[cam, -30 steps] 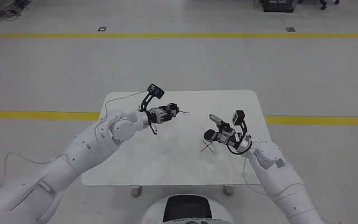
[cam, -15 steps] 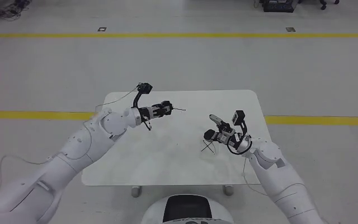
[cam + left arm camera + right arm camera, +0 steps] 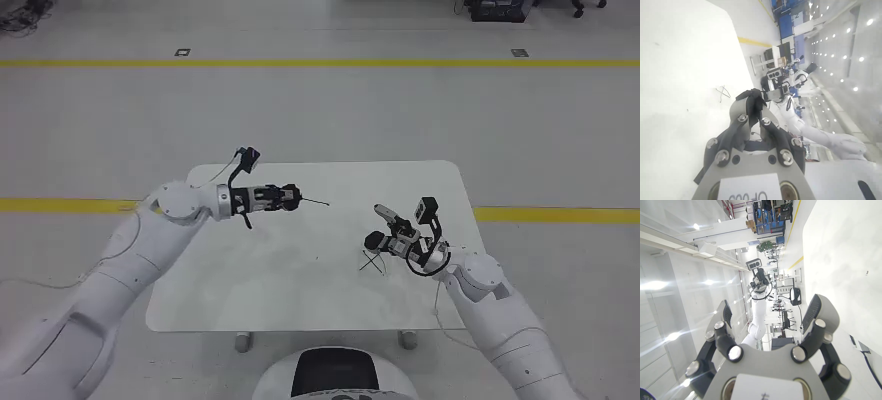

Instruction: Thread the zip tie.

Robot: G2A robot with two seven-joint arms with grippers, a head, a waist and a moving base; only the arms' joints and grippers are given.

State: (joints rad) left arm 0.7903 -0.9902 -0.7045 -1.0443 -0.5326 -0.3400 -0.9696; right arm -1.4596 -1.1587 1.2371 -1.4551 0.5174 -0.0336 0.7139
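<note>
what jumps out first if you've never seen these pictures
The left gripper, above the white table's far left part, is shut on a thin black zip tie poking toward the middle. The right gripper hangs open at the table's right side, beside a few loose ties lying crossed on the surface.

- The left gripper (image 3: 293, 197) points toward the right arm, its 2 fingers pinched together on the zip tie (image 3: 316, 202).
- The right gripper (image 3: 770, 311) has its 2 fingers spread wide.
</note>
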